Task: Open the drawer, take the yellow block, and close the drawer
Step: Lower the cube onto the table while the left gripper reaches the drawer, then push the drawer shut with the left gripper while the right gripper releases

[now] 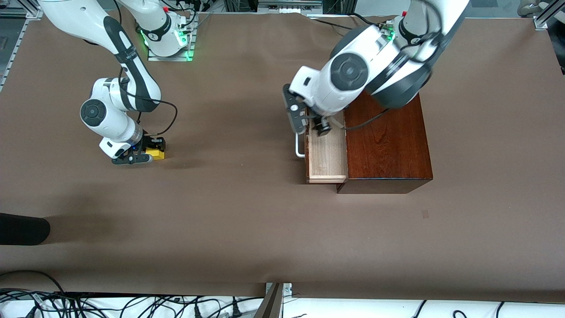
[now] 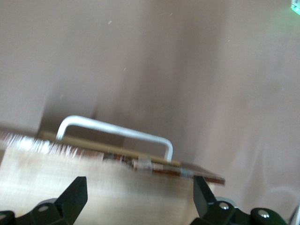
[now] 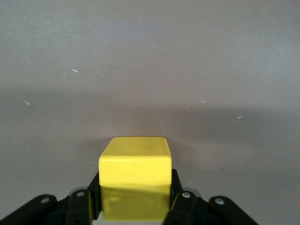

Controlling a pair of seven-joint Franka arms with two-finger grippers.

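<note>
Two grippers: right gripper (image 1: 140, 155) clamped on yellow block (image 1: 155, 153), low on the tabletop (image 1: 238, 221) toward the right arm's end; left gripper (image 1: 318, 126) spread wide over the open drawer (image 1: 326, 154), pale inside.

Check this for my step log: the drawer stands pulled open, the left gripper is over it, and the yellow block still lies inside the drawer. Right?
Not quite. The drawer is pulled open with the left gripper open over it, but the yellow block is not inside. The right gripper is shut on it, low at the brown table toward the right arm's end. The front view shows this; the right wrist view confirms the grip.
</note>
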